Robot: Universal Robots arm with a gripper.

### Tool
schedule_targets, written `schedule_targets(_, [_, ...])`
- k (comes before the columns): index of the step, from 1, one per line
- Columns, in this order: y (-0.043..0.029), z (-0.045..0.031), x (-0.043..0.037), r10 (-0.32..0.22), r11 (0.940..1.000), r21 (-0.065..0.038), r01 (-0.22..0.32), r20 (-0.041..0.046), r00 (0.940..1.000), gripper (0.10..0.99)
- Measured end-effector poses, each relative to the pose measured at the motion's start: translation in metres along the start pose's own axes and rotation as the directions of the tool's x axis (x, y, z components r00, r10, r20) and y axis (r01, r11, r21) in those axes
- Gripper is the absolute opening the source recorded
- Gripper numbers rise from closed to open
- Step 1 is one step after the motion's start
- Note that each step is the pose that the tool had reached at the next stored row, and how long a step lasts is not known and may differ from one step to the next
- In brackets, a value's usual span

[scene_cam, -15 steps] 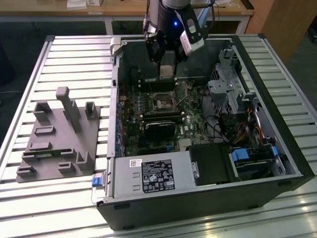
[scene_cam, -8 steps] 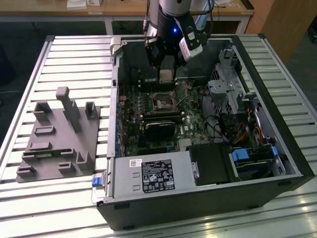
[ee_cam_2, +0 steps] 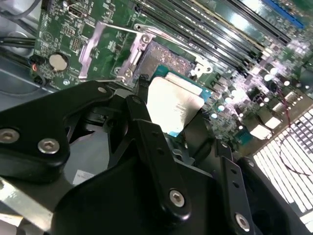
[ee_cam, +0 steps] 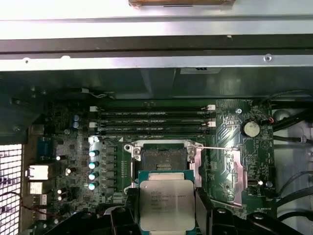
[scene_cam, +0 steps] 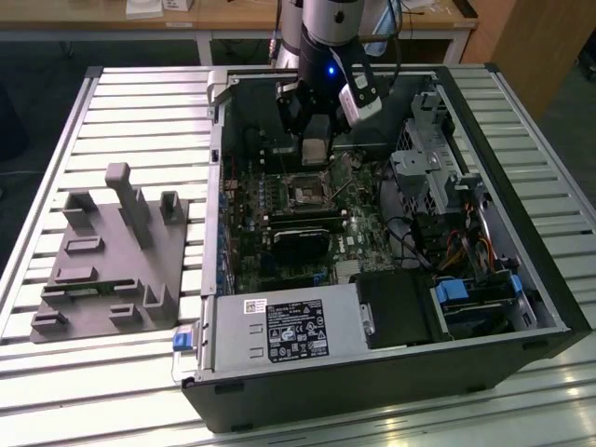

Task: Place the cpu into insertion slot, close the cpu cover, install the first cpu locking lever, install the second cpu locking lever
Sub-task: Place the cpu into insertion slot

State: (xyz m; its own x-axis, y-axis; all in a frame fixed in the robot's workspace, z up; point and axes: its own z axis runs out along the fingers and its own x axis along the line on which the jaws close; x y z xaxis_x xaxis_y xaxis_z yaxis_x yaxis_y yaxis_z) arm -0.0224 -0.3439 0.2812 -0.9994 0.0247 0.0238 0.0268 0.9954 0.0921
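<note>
First wrist view has the gripper (ee_cam: pixel 167 210) with fingers clamped on opposite edges of the cpu (ee_cam: pixel 167 198), held clear of the open insertion slot (ee_cam: pixel 164 157), upper centre of the exterior view's frame; light, stiff, probably fragile underneath, so edge-holding seems right.

arm (scene_cam: pixel 326 20): silver-grey tube, blue light (scene_cam: pixel 331 70) | gripper (ee_cam_2: pixel 172 107): black linkage, silver screws (ee_cam_2: pixel 177 197)
</note>
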Motion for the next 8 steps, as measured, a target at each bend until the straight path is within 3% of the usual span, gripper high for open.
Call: schedule_targets(8, [-0.0013,0.0145,-0.003,0.0,1.0,0.0,0.0,-0.0013,1.0,0.541])
